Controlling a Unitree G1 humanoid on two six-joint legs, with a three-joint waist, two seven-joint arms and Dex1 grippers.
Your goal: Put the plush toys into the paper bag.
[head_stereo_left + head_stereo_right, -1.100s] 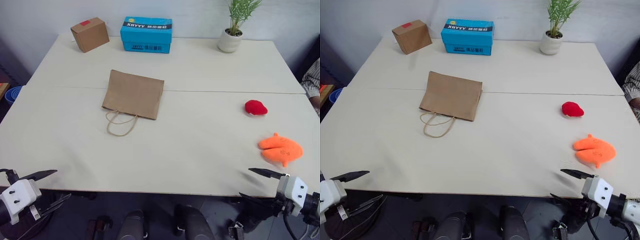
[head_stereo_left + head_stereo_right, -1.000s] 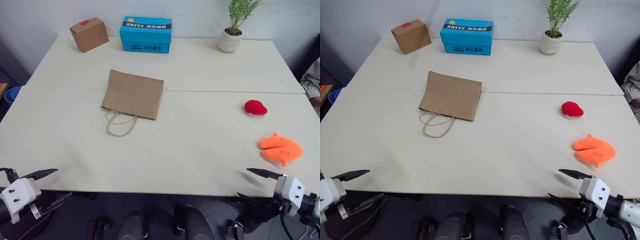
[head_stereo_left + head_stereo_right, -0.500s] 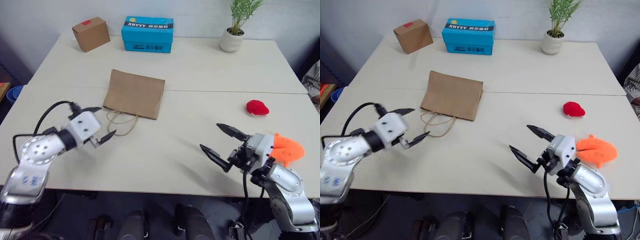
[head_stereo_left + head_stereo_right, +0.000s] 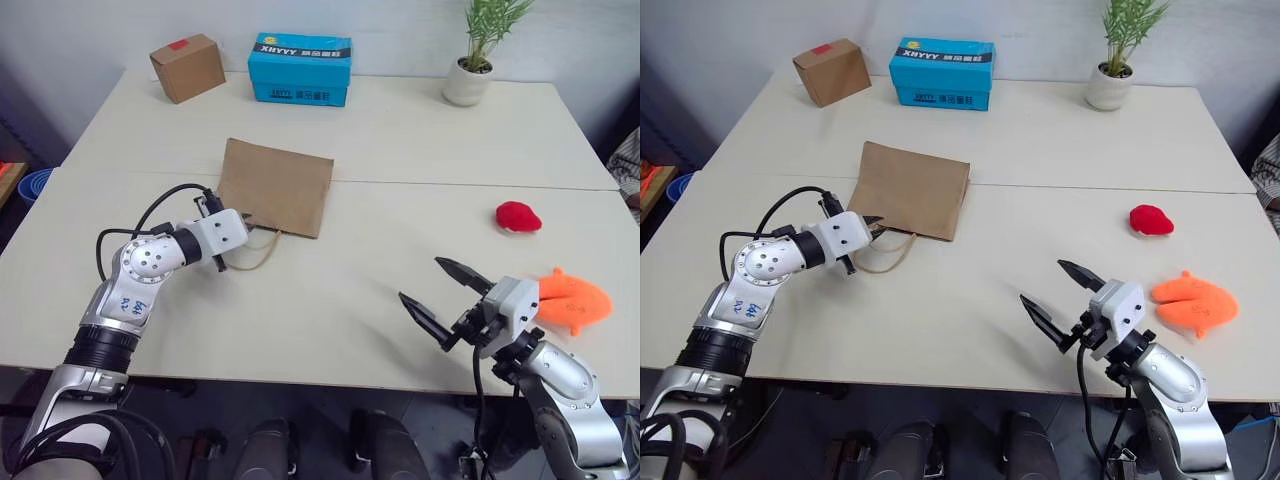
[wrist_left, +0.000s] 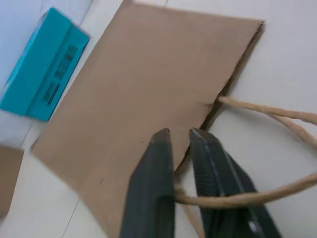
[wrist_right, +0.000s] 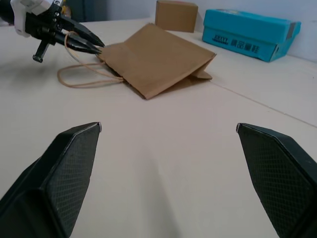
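1. At centre-left of the left eye view, the paper bag [image 4: 275, 186] lies flat on the counter [image 4: 400, 150], mouth and twine handles [image 4: 255, 250] toward the lower edge of the frame. Flat and closed, it cannot take a toy yet; judged: the mouth has to be lifted open first.
2. Left gripper [image 5: 179, 163] is clenched at the bag's mouth edge, a twine strand crossing between its fingers [image 5: 153, 188] in the left wrist view. Whether it pinches the twine, the paper lip or both, I cannot tell. Judged purpose: raise the mouth.
3. Right side of the frame: the red plush [image 4: 517, 216] sits mid-right; the orange fish plush [image 4: 573, 298] lies lower right, close to the counter's right edge. Both outside the bag, well apart from it.
4. Right gripper [image 4: 438, 300] is released, fingers spread wide, empty, above the counter's near edge at lower right. It points toward the bag, with the orange fish just beside its wrist.
5. Open room: bare counter between bag and toys, so a carry path looks unobstructed. Cardboard box [image 4: 188, 67], blue box [image 4: 301, 68] and potted plant [image 4: 478, 55] line the far edge, well apart from the work.
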